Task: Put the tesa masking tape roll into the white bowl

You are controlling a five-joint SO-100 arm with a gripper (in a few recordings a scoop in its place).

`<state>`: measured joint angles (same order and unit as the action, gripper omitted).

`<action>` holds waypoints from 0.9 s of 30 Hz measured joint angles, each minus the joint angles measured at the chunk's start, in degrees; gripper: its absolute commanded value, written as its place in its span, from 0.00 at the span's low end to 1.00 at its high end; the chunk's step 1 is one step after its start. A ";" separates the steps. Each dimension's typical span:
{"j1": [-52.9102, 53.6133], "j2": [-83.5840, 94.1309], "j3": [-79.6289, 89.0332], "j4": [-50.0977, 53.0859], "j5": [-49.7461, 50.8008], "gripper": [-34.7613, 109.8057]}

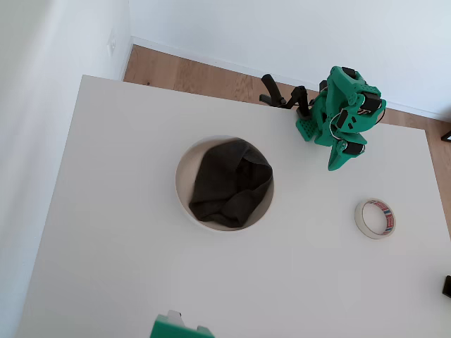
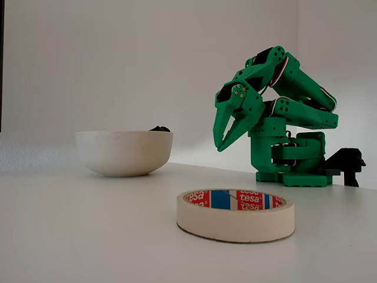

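tape roll (image 2: 235, 215) cream, red-blue label | bowl (image 2: 124, 152) off-white | cloth (image 1: 230, 183) dark grey | arm (image 2: 277, 124) green

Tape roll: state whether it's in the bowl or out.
Out. The tape roll lies flat on the table, apart from the white bowl.

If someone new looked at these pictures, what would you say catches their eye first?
Most likely the bright green robot arm, folded up at the table's far edge with its gripper hanging above the tabletop, holding nothing. Next, the large off-white bowl mid-table in the overhead view, a crumpled dark grey cloth inside. Lastly, the small cream tape roll with its red and blue label lies flat, apart from both.
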<state>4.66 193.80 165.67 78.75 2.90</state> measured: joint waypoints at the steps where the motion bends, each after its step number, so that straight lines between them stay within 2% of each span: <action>1: 0.00 0.00 0.00 0.00 0.00 0.18; 23: -0.26 0.00 0.00 -0.09 -0.62 0.18; 27: -0.35 -3.34 -0.97 -3.60 -1.23 0.18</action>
<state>4.31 190.46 164.71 75.15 1.67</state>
